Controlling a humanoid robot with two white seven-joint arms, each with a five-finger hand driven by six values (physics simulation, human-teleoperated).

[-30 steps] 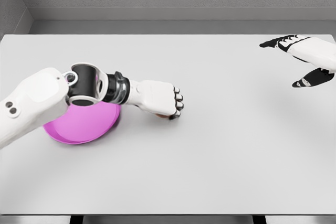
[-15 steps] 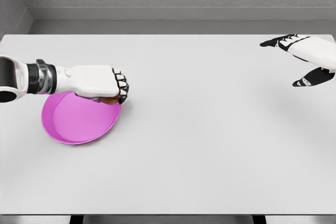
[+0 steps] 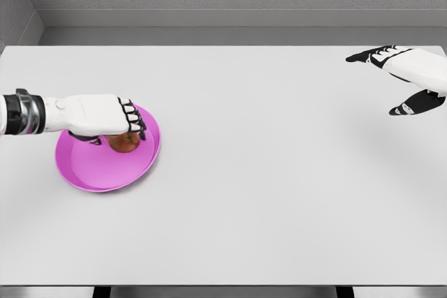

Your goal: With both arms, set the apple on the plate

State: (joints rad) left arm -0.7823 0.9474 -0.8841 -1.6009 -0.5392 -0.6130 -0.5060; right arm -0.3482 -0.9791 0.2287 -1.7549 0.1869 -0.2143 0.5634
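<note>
So the left robot hand [image 3: 105, 116] is over the far side of the pink plate [image 3: 98, 172], fingers curled down around the apple [image 3: 124, 142], which peeks out just below its fingertips [image 3: 134, 125]. The apple sits inside the rim, in the upper right part of the plate, tucked right under the palm. I can't honestly tell if it's resting on the plate surface or held a hair above it, the hand covers the top half and there's no clear gap to read. Either way I'd call the carrying part pretty much done: the fruit is over the dish and not out on the bare tabletop [image 3: 279, 193]. What looks left, judging from this, is letting go and lifting the hand away without nudging the apple so it rolls toward the rim, since it's a little to the right of the middle. The right robot hand [image 3: 408, 78] is way off from all this, well apart from the left one at the far right edge of the tabletop, fingers spread and holding nothing, basically just hanging there. So despite the "both arms" bit, only the left one is on the apple at this point. Nothing else is near either hand.
</note>
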